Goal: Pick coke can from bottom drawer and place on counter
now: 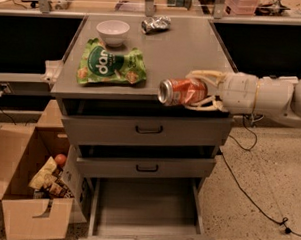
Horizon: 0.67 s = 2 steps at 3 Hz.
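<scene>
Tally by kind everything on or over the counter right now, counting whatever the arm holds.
Cans: 2 (the coke can, sideways in the gripper with the jaws shut on it, at the front edge of the counter; a crumpled silver can at the back)
Bowls: 1 (white bowl)
Snack bags: 1 (green bag)
Total: 4

A cream pincer [193,90] at the front edge of the grey tabletop [194,44] clasps the red-orange, silver-ended coke can [178,91]. The bag [110,65] seems green with white lettering.
</scene>
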{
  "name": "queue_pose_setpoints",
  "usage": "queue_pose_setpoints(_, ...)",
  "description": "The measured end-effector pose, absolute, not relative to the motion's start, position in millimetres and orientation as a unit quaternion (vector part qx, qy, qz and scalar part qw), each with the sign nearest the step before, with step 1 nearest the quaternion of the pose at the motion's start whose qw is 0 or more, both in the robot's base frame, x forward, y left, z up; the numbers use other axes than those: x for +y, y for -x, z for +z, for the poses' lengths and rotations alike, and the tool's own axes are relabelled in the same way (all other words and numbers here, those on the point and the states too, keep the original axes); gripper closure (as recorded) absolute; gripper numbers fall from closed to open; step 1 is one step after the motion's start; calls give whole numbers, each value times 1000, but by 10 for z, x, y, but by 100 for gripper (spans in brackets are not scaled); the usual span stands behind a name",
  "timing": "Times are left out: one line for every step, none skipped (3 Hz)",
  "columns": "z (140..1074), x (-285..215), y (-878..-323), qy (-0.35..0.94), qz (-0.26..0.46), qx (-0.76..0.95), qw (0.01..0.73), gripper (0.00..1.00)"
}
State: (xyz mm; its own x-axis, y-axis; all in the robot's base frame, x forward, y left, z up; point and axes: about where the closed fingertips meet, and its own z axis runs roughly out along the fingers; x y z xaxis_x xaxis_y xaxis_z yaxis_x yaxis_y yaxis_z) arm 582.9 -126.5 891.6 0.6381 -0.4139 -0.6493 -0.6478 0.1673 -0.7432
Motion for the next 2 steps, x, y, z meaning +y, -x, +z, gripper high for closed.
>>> queue_pose_setpoints(9282,-1358,-6229,647,68,411,638,100)
queue_pose_setpoints(9305,-1354,-6216,645,67,410,641,100)
